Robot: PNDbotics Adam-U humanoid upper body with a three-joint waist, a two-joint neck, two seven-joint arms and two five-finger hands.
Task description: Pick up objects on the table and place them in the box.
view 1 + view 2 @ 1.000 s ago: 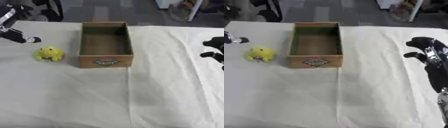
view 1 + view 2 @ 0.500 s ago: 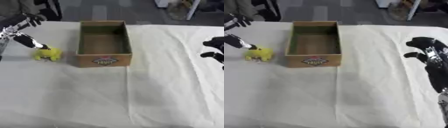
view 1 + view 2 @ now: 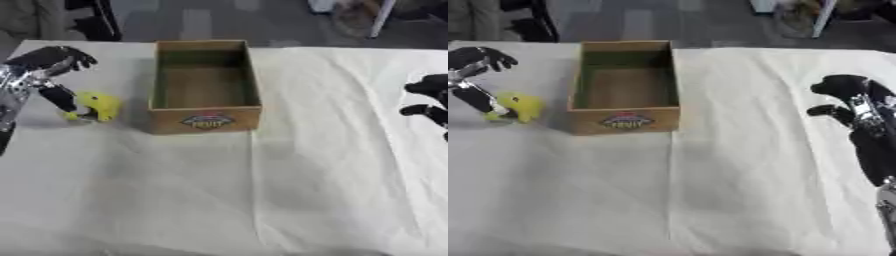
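Boxes: one, a wooden box with an open top and a label on its near side; nothing shows inside it.
Toys: one, a small yellow toy on the cloth, just at the left of the box.
Robot hands: two, the left hand at the toy and the right hand at the right edge.
Table cloths: one, a white cloth over the whole table.
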